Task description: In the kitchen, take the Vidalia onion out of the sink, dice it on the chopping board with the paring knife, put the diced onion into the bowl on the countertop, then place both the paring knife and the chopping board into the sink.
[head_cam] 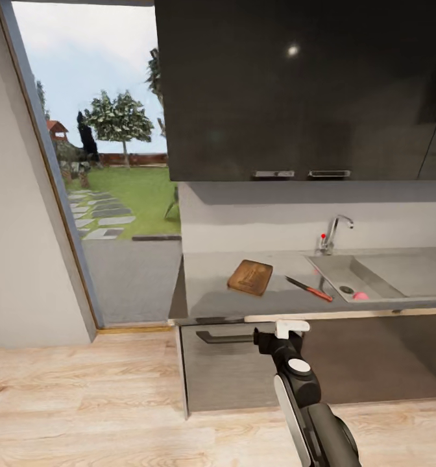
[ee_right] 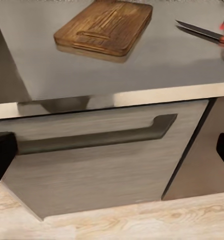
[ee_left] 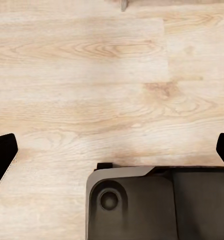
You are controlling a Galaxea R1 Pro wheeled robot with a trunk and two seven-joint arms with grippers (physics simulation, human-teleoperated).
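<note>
The chopping board (ee_right: 104,26) lies on the countertop (ee_right: 157,62) above a drawer (ee_right: 107,155).

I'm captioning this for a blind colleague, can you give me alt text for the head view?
A chopping board and paring knife lie apart on a grey countertop, left of a sink holding a pink onion. The robot's right arm reaches toward the cabinets below; a garden shows through the opening at left.

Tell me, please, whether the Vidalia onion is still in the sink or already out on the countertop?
Still in the sink: the pinkish Vidalia onion sits in the basin beside the drain, right of the paring knife.
</note>
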